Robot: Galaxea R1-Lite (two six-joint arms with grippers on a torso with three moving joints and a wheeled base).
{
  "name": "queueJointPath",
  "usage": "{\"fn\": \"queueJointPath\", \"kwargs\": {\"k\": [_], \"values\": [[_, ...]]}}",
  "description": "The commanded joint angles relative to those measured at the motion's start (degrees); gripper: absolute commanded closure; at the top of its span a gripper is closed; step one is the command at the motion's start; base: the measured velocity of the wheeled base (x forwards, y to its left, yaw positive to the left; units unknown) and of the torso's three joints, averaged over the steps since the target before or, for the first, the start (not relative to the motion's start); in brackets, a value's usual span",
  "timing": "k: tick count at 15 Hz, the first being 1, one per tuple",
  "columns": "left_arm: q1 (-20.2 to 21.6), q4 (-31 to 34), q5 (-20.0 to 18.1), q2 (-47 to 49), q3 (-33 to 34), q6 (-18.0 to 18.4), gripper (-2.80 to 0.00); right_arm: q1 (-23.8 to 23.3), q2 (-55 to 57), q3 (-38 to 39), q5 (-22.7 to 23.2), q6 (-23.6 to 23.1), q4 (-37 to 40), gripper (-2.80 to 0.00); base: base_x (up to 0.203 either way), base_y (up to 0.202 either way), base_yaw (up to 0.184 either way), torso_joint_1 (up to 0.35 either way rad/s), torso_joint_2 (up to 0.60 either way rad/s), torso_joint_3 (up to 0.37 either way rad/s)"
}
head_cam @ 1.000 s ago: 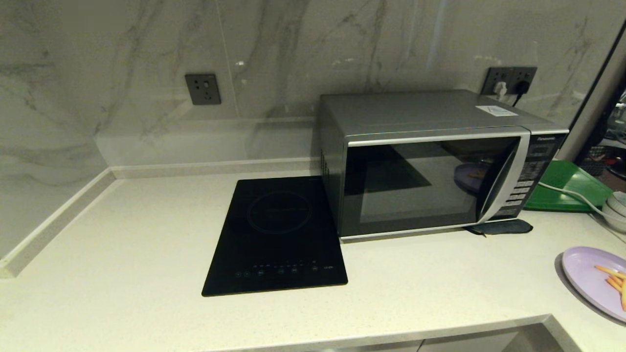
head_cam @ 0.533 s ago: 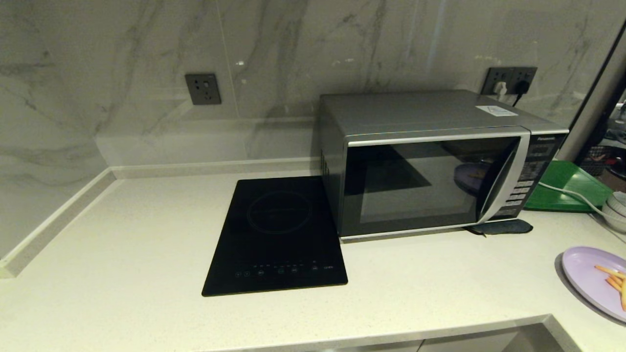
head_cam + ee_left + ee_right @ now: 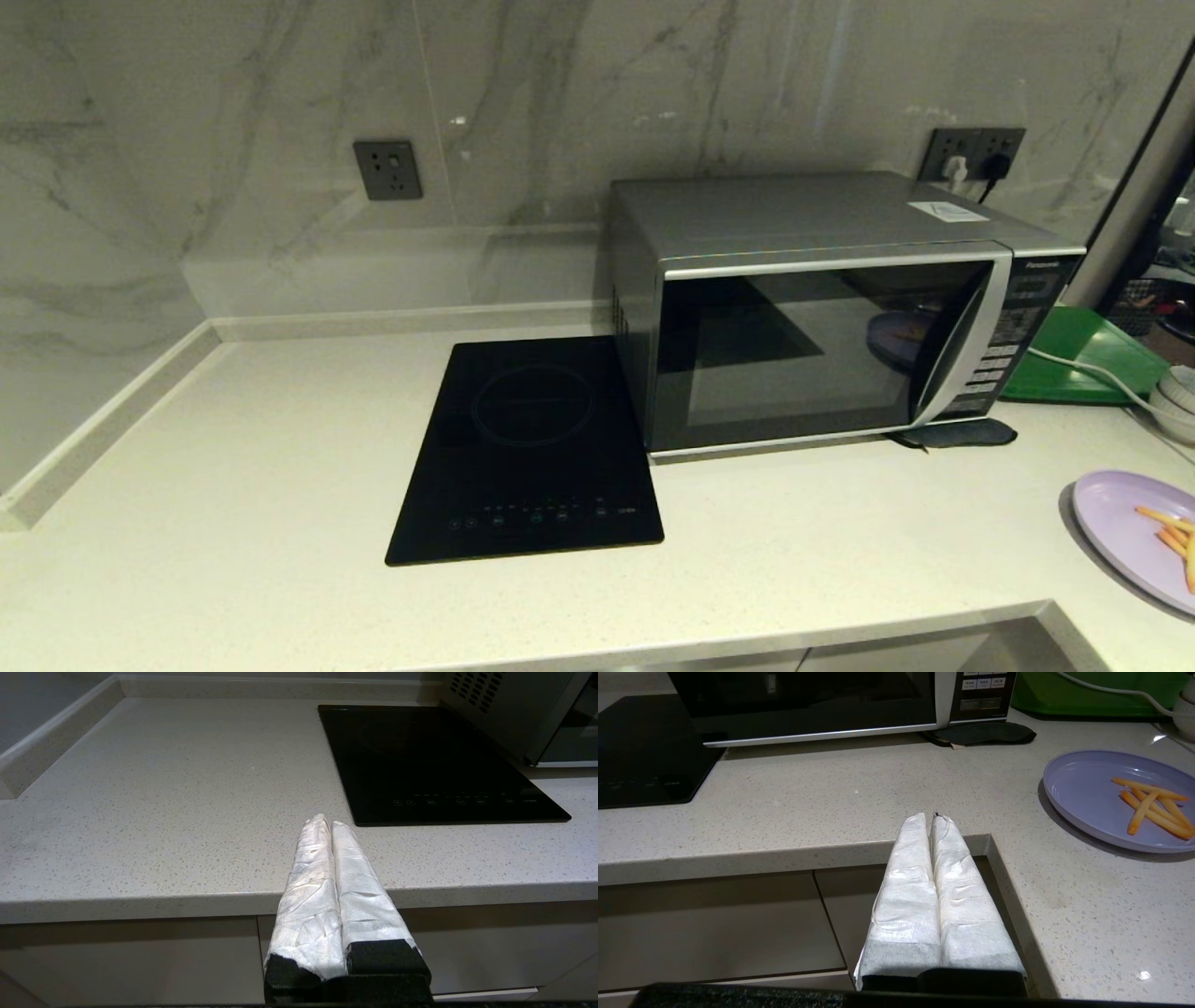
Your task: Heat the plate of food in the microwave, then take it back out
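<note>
Left gripper (image 3: 325,820) parked off the front edge of the countertop (image 3: 233,448), well to the left of the microwave (image 3: 822,317), white-wrapped fingers (image 3: 308,877) pressed together with nothing between them, tips over the counter lip. Not visible from the head camera.

Further along toward the microwave, flat black induction cooktop (image 3: 527,448) lying on the counter just beside the microwave's left wall, touch controls along its near edge. Grey wall socket (image 3: 386,170) on the marble backsplash, up and to the left of the microwave.

Microwave standing at the back of the counter, dark glass door closed, curved silver handle strip and button panel at its right end. Small dark pad (image 3: 957,433) tucked under its front right corner.

Right gripper (image 3: 927,815) held off the counter's front edge, in front of the microwave's right end, wrapped fingers (image 3: 910,882) closed on nothing.

Green tray (image 3: 1074,359) just right of the microwave, white cable across it, white bowls (image 3: 1178,399) beyond. Plate of food (image 3: 1125,532) on the counter in front of and to the right of the microwave, well apart from it, orange sticks lying on its right half.
</note>
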Motion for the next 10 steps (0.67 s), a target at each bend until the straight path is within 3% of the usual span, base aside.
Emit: {"fn": "queueJointPath", "kwargs": {"k": [1,10], "values": [[0.01,-0.02,0.02,0.04,0.0,-0.03,0.0,0.0,0.07,0.09,-0.03,0.04,-0.01,0.0,0.0,0.0,0.0,0.0,0.0,0.0],[0.01,-0.02,0.02,0.04,0.0,-0.03,0.0,0.0,0.07,0.09,-0.03,0.11,-0.01,0.0,0.0,0.0,0.0,0.0,0.0,0.0]]}}
